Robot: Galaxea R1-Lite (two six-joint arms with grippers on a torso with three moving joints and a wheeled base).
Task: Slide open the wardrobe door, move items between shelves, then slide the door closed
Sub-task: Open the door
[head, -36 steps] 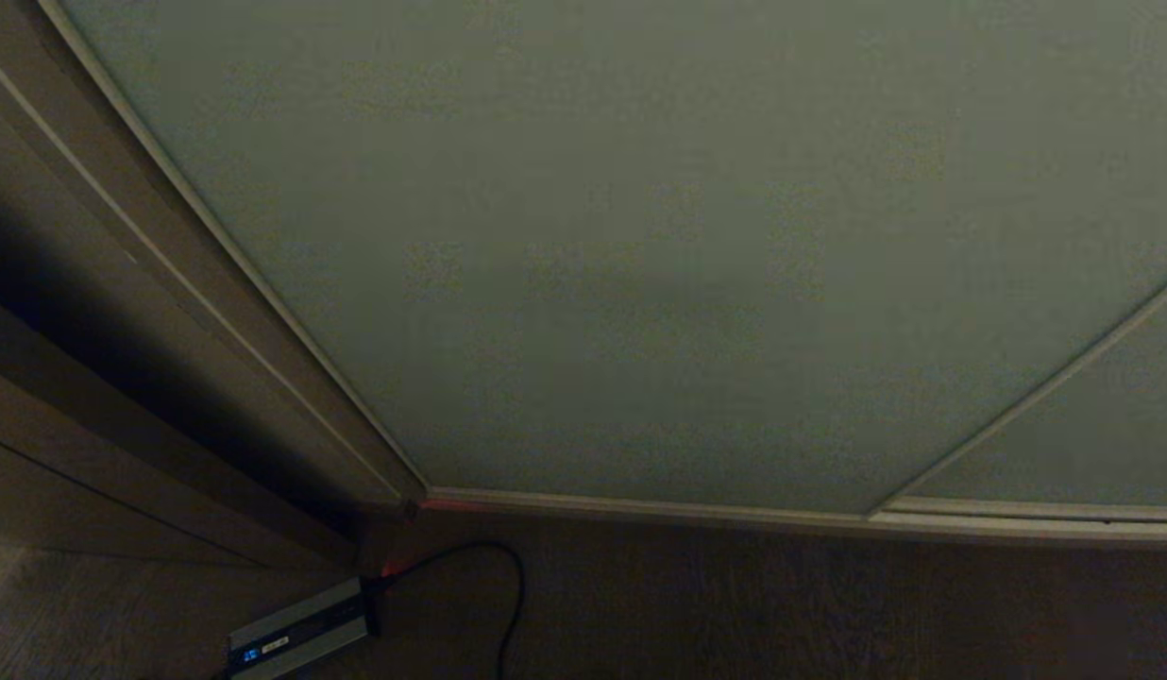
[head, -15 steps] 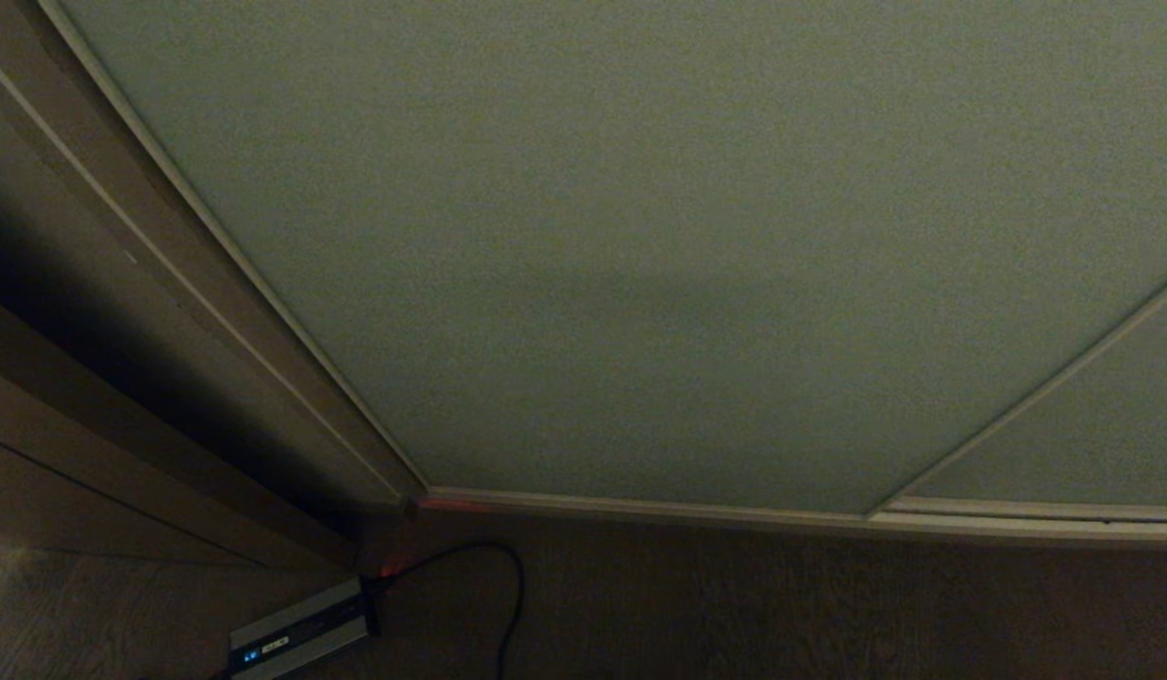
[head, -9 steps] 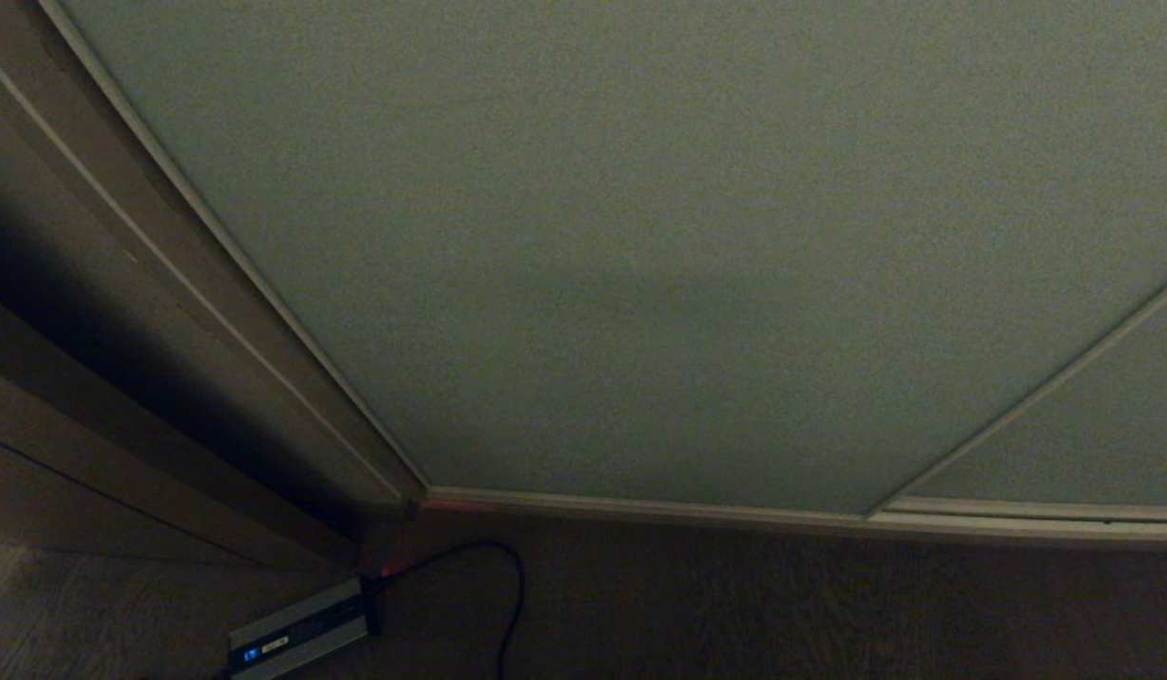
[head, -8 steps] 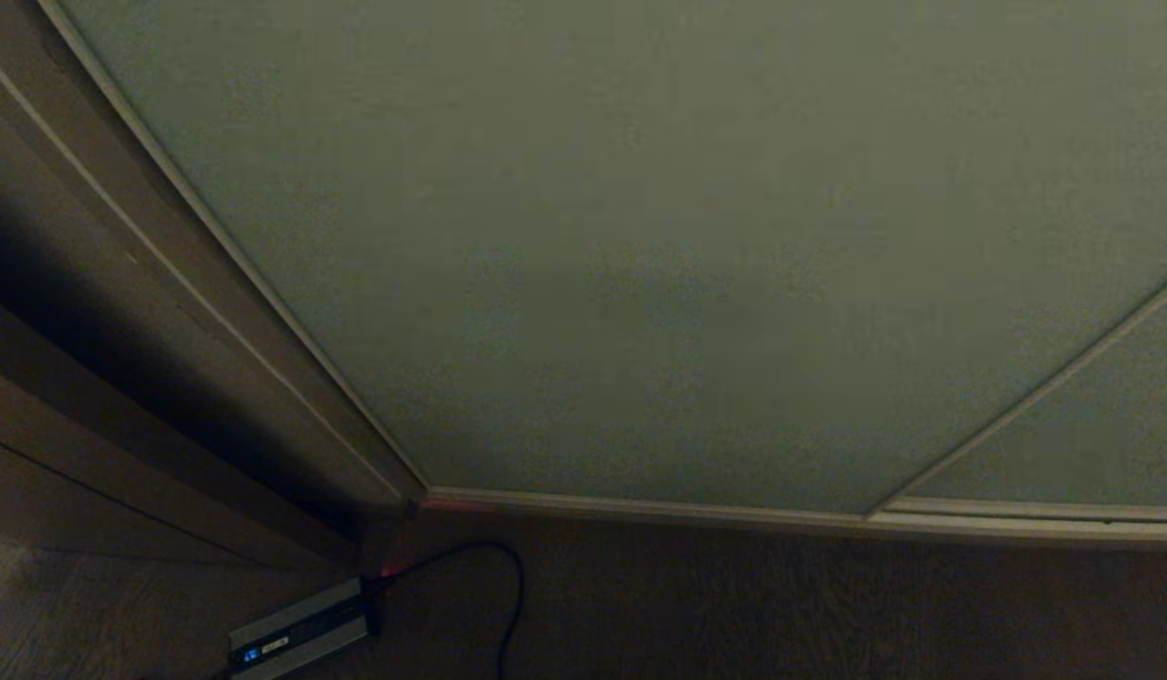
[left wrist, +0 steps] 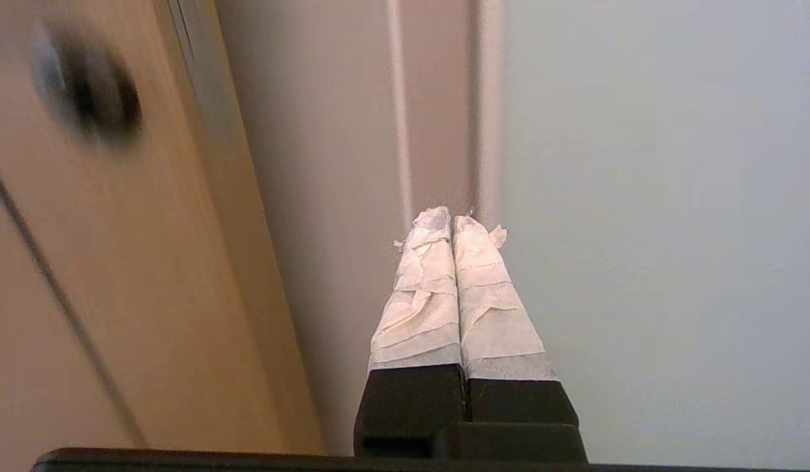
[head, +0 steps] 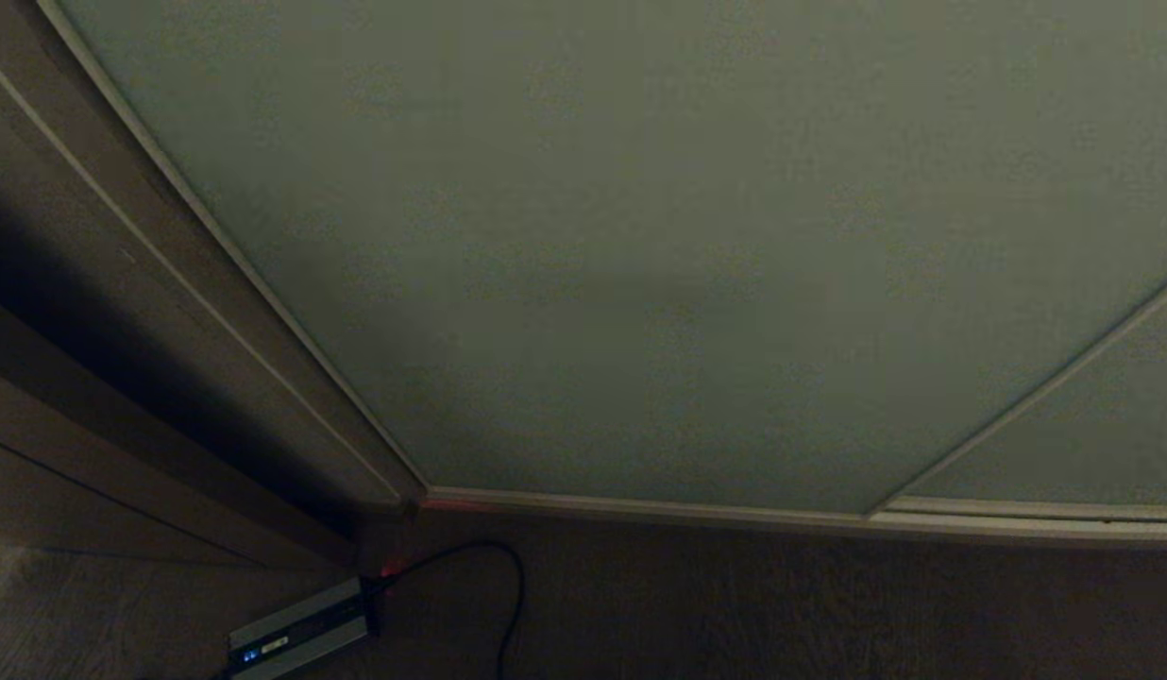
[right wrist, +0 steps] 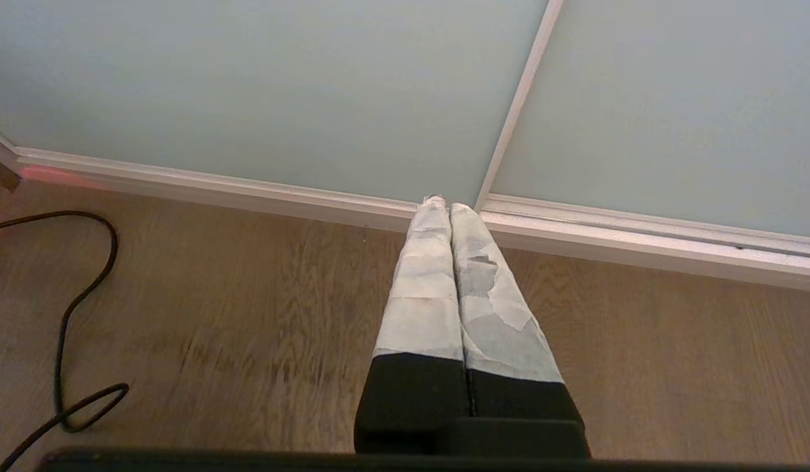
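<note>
While sliding wardrobe door (head: 640, 236) shut, contents hidden; left gripper (left wrist: 452, 219) near door edge.

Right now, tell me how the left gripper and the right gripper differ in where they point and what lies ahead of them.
The left gripper points at the cream frame strip edging the sliding wardrobe door, beside a brown panel; the right gripper points low, over the wooden floor toward the door's bottom rail. A black cable lies near the right gripper; none shows by the left gripper. Both have tape-wrapped fingers, shut and empty.
</note>
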